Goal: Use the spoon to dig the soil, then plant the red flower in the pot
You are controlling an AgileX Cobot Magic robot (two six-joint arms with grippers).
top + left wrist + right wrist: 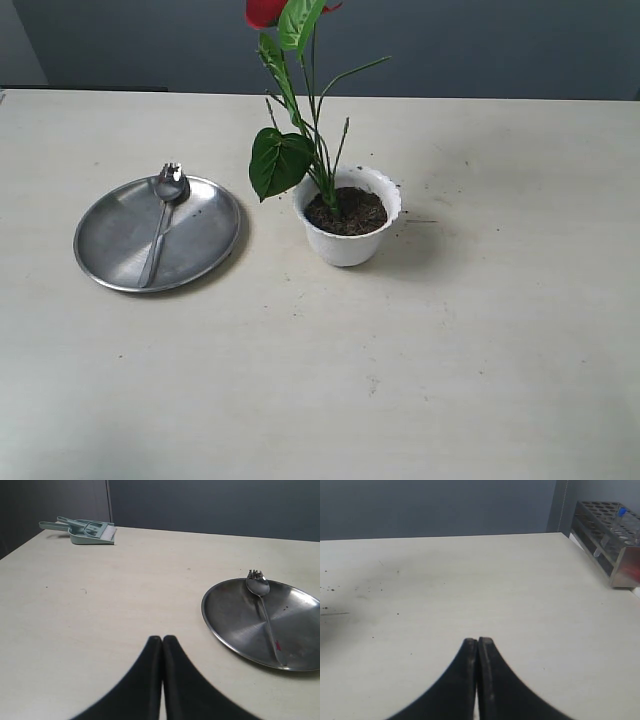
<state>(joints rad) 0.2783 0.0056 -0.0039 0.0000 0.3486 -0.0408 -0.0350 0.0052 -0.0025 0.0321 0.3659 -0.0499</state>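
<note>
Spoon (160, 228) lies on plate (110, 240), handle end toward nearer left claw (162, 639), clenched empty; right claw (478, 641) likewise clenched.

1 ea: pot (345, 248), red flower (281, 160), spoon (160, 232), plate (110, 240), dustpan (87, 532), tube rack (610, 540)

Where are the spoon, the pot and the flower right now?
spoon (156, 244), exterior view, middle of the handle.
pot (345, 248), exterior view, front wall.
flower (278, 162), exterior view, large lower leaf.
</note>
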